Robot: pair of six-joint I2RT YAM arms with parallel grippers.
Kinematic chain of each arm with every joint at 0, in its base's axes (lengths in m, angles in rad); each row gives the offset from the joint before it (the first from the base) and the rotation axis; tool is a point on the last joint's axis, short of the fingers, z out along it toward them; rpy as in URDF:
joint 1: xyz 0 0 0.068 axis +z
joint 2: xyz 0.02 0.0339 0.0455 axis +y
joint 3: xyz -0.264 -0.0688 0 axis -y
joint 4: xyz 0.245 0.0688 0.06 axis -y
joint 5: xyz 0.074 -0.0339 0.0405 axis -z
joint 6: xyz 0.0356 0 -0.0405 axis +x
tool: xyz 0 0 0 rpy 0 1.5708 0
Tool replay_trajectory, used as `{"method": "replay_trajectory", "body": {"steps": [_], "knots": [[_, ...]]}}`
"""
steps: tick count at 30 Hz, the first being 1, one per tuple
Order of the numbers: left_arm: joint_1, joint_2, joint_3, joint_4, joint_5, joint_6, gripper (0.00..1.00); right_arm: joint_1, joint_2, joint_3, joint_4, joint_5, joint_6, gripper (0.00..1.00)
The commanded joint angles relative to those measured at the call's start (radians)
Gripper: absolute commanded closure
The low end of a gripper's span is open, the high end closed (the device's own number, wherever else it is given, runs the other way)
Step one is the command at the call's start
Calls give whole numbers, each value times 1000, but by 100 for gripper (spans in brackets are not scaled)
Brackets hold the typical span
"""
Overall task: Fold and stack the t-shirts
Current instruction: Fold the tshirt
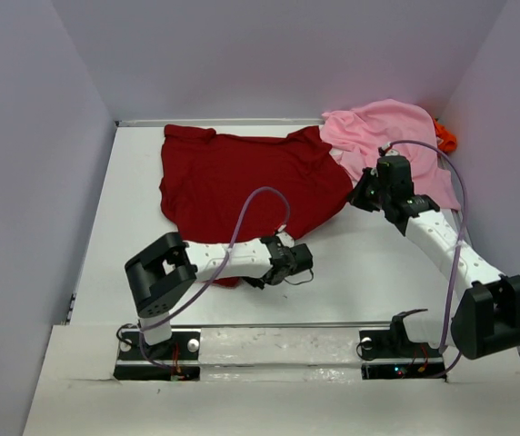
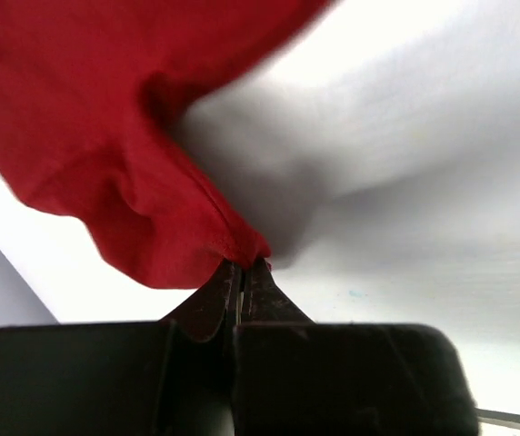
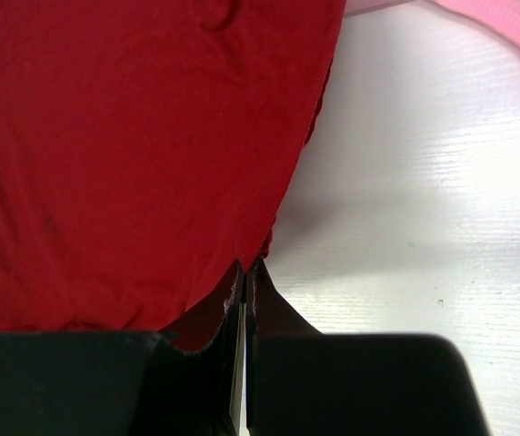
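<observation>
Now left tool [image 1: 300,263] and right tool [image 1: 362,196] clamp the dark red cloth t-shirt [image 1: 242,177] at its hem; you hold the right side higher to fold.

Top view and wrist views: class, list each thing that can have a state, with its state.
dark red t-shirt: spread out, unfolded.
light pink t-shirt: crumpled, unfolded.
orange t-shirt: bunched, mostly hidden behind the pink one.
left gripper: shut on the dark red t-shirt's edge.
right gripper: shut on the dark red t-shirt's edge.
</observation>
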Motion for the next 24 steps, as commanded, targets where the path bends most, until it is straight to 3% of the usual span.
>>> {"method": "replay_trajectory", "body": {"steps": [1,18,24], "knots": [[37,-93,103,-36,-162,-16,100,3,5,56,53,-24,-16,100],[185,-84,278,-75,-337,187,100,3,210,235,27,11,-34,100],[311,-121,283,-24,-362,257,100,3,307,351,-8,85,-56,100]]}}
